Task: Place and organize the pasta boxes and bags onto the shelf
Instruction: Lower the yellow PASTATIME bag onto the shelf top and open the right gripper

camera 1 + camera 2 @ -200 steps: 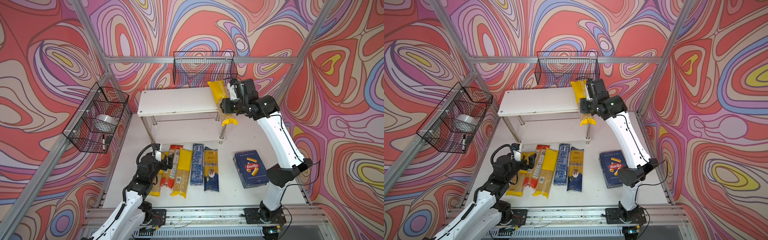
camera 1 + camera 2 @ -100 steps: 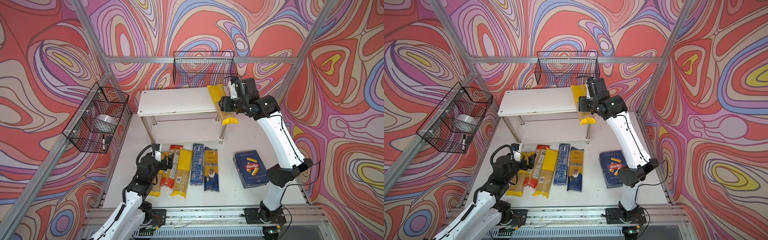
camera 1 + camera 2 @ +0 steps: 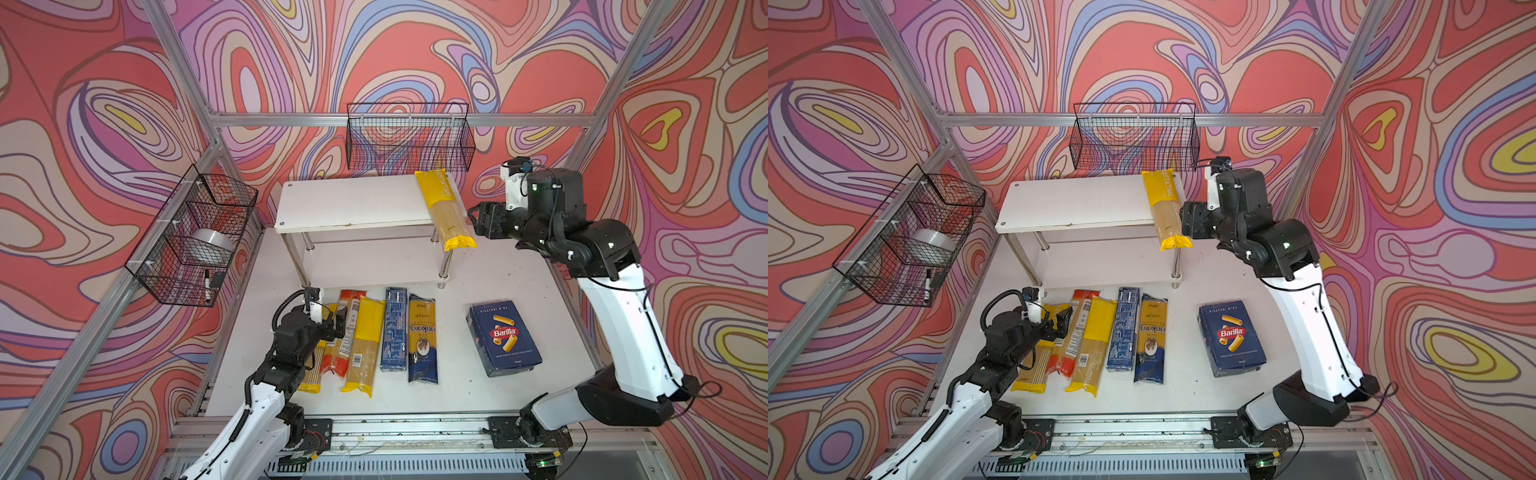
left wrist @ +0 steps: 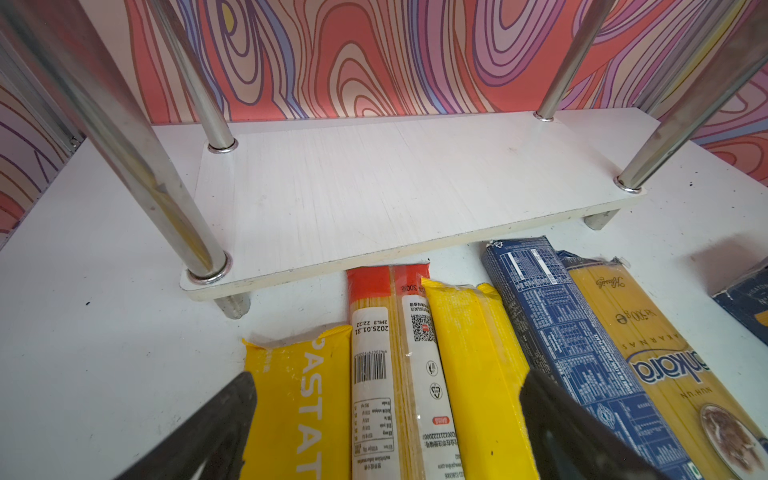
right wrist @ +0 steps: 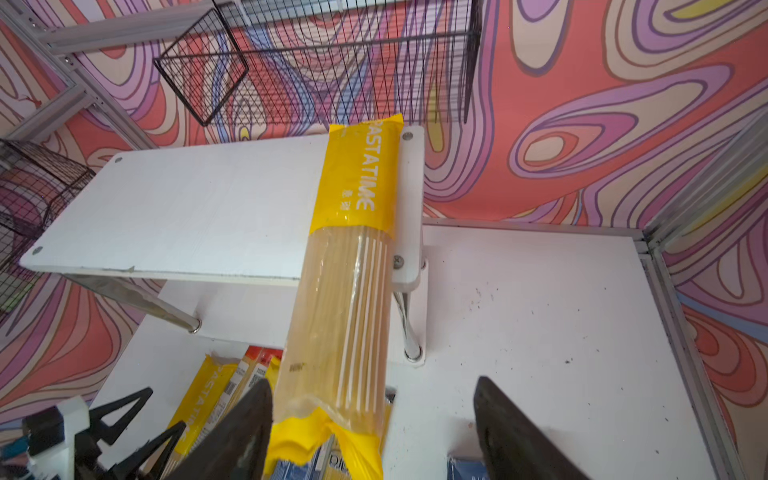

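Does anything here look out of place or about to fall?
Yes: the yellow spaghetti bag lies across the right end of the shelf, on its top board, its near end jutting well past the front edge, unsupported. It might tip off.

White table (image 3: 519, 282), centre of both top views: carries a white two-tier shelf (image 3: 353, 203) at upper centre, standing on its feet. Shelf, top tier: one shelf bag (image 3: 442, 199), yellow, lying across the right end, its near end overhanging the front edge. Table, lower centre, just in front of the shelf, lengthwise row from left: left bag (image 3: 311, 384), red-ended bag (image 3: 337, 353), mid yellow bag (image 3: 365, 345), narrow box (image 3: 394, 332), ankara bag (image 3: 422, 338), all close together; Barilla box (image 3: 503, 338) apart at right.
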Controlling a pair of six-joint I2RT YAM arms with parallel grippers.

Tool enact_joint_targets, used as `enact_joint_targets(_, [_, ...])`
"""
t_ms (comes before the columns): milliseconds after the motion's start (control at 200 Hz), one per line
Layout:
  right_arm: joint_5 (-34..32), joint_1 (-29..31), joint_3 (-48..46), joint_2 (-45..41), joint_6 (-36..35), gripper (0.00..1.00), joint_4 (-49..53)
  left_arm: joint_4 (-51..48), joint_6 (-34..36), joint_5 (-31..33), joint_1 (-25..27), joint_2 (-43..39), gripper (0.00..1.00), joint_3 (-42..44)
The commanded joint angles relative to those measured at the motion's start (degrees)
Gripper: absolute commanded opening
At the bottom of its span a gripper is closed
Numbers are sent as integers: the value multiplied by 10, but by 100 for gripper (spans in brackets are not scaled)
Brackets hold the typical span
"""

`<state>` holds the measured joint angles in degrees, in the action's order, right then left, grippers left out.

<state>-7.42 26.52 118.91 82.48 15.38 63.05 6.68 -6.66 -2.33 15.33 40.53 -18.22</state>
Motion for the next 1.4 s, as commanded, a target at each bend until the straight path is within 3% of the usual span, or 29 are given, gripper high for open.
enact_joint_targets(0, [50,-2,-126,-84,43,77,-128,7,1,3,1,-6,100,7])
enact_joint_targets(100, [91,-2,-304,-182,80,77,-293,8,3,-4,1,-6,100,8])
enact_joint_targets(190, [110,-3,-385,-221,105,75,-384,9,8,-17,1,0,100,5])
enact_joint_targets(330, [114,-3,-368,-213,118,69,-343,9,9,-21,1,6,100,2])
enact_joint_targets(416, [151,-1,-413,-237,121,62,-363,9,8,-20,1,2,100,4])
enact_joint_targets(481, [136,-1,-446,-261,124,60,-363,9,8,-21,1,-2,100,6])
enact_joint_targets(706, [111,0,-494,-279,108,60,-329,10,9,-24,1,-11,100,10])
enact_joint_targets(1032, [100,-1,-517,-295,118,24,-369,10,9,-22,1,-3,100,6])
enact_joint_targets(1287, [185,0,-526,-267,133,20,-426,10,10,-25,1,3,100,4])
enact_joint_targets(1392, [183,-1,-532,-254,138,20,-443,9,10,-26,1,0,100,5])
